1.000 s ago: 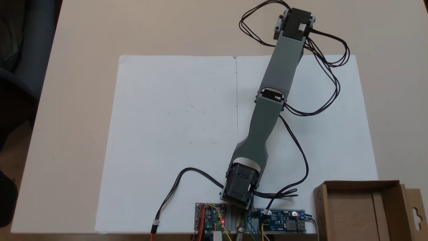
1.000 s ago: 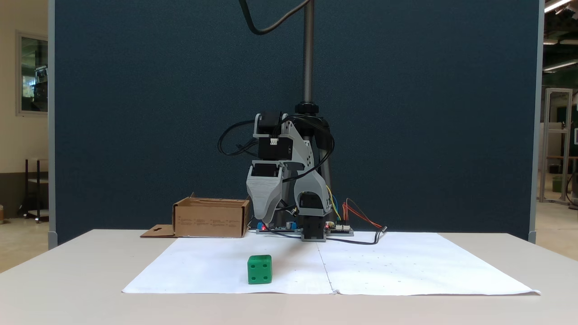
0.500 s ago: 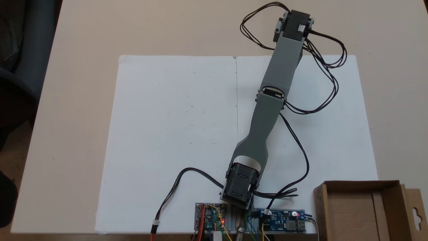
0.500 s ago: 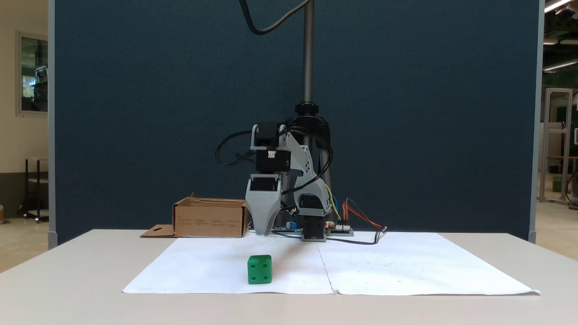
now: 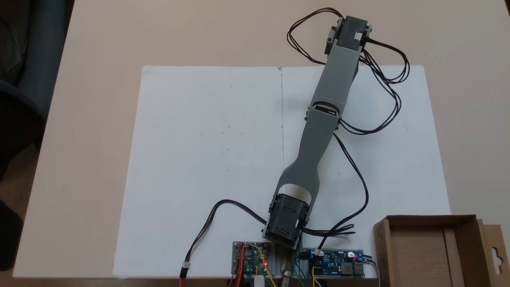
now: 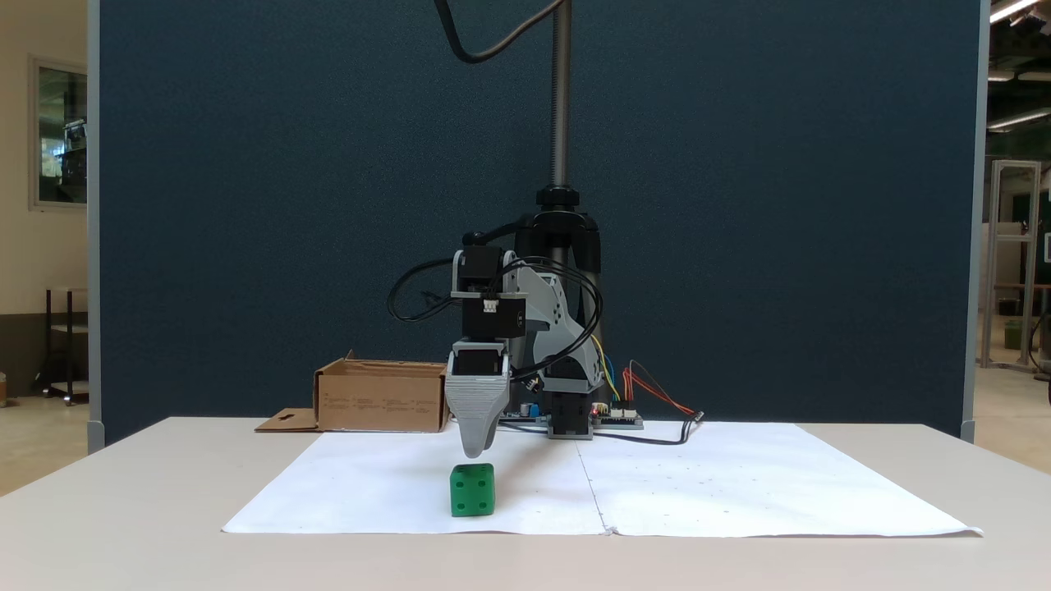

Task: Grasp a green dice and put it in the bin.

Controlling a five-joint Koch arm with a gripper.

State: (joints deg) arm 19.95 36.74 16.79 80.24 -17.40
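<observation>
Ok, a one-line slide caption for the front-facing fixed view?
Koch arm's gripper poised just above the green dice on white paper, cardboard bin behind.

The green dice (image 6: 472,490) sits on the paper sheet (image 6: 739,484) near its front edge, and the gripper (image 6: 475,447) hangs just above it. The bin (image 6: 382,396) stands behind and to the left, beside the arm's base (image 6: 570,402).

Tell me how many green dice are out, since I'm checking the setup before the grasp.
1. The green dice sits on the white paper near its front edge in a fixed view, just below the gripper. In the top-down fixed view the arm covers that spot.
</observation>
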